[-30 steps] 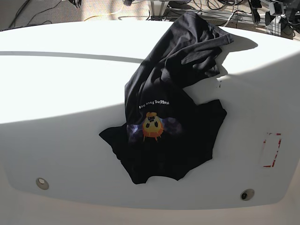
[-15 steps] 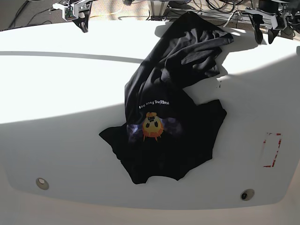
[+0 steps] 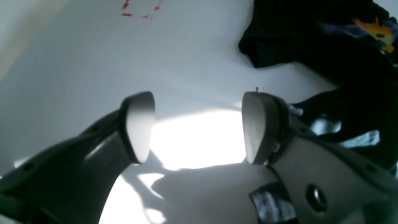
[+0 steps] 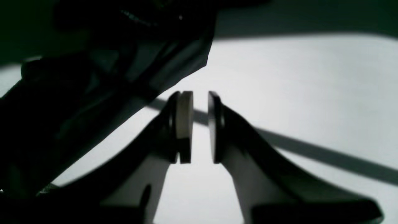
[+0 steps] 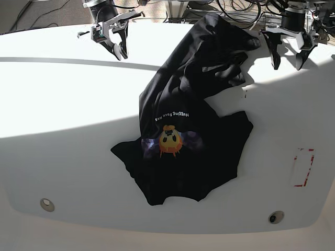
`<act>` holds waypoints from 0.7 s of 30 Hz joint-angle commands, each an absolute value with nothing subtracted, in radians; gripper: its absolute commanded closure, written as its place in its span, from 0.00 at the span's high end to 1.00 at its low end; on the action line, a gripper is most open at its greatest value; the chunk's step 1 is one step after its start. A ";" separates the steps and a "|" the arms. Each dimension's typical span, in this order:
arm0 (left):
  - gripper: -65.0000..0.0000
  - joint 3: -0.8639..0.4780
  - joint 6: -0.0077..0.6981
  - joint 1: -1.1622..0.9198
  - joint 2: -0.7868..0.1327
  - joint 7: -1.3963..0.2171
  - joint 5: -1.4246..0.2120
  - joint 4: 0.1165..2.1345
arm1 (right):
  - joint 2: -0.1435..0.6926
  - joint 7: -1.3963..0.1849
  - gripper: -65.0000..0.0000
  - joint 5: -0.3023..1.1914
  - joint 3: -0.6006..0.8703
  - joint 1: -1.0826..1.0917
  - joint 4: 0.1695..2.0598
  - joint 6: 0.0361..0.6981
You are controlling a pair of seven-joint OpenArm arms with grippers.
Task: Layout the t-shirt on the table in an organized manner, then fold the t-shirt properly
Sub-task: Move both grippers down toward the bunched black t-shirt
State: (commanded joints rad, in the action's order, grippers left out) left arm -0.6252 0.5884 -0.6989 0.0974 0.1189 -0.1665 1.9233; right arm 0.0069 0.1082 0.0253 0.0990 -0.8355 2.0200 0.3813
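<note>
A black cloth t-shirt [image 5: 193, 120] lay crumpled and twisted in soft folds across the middle of the smooth white table [image 5: 68, 104], its orange-yellow face print [image 5: 170, 141] and white lettering facing up, one bunched end reaching the far edge. The left gripper [image 5: 287, 58] hung above bare table just beside that bunched end, its jaws spread wide and empty. The right gripper [image 5: 121, 50] hovered apart from the shirt, its jaws narrow with a slim gap, holding nothing.
</note>
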 joint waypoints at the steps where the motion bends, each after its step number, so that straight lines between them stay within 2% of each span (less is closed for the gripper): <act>1: 0.60 -0.613 0.588 -0.697 0.085 0.111 -0.166 1.928 | 0.007 0.096 0.43 0.025 0.073 -0.822 2.020 0.378; 4: 0.60 -0.587 0.588 -0.690 0.061 0.073 -0.170 1.937 | 0.007 0.062 0.58 0.024 0.016 -0.788 2.020 0.378; 7: 0.60 -0.564 0.588 -0.674 0.048 0.035 -0.170 1.943 | 0.007 0.021 0.65 0.024 -0.022 -0.748 2.020 0.377; 12: 0.60 -0.544 0.588 -0.662 0.042 -0.008 -0.168 1.949 | 0.007 -0.048 0.66 0.033 -0.068 -0.704 2.020 0.377; 21: 0.60 -0.492 0.588 -0.645 -0.021 -0.090 -0.173 1.949 | 0.004 -0.173 0.66 0.035 -0.120 -0.638 2.017 0.375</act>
